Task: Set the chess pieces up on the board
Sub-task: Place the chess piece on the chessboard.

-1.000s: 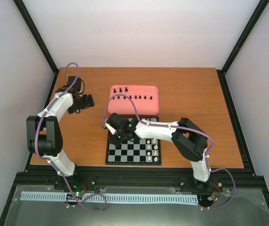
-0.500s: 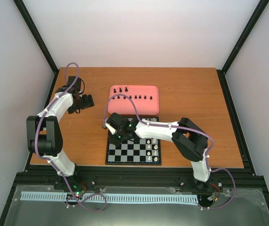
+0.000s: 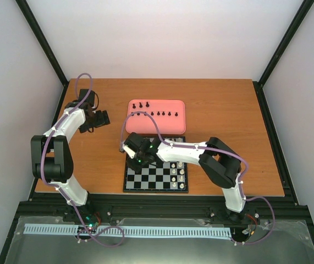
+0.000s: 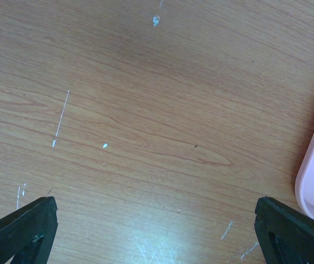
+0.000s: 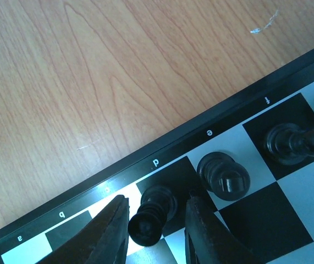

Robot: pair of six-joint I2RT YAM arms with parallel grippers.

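The job looks more than half done. Most of the black pieces (image 3: 158,114), roughly ten, stand in two loose rows in the pink tray (image 3: 162,126) just beyond the board (image 3: 151,180). The white pieces (image 3: 178,173) are lined up in two files along the board's right side. In the right wrist view only a few black ones stand along the lettered edge row: one on the e square (image 5: 222,176), one on the f square (image 5: 291,144), and a sliver of another at the g square. A fourth black piece (image 5: 152,213) stands on the d square in the same row. The rest of that side is hidden under the arm in the overhead view, so I cannot give a full count. By my judgement the remaining back-row figures and all the pawns have yet to be brought over. The right gripper (image 5: 157,203) is low over the d square, its fingers (image 5: 110,234) drawn in narrow on either side of that piece. One finger seems to be against it, but I cannot tell whether the pair is clamping it or merely flanking it. The left gripper (image 4: 154,204) is spread fully wide over bare table (image 3: 228,110) to the left of the tray, holding nothing.
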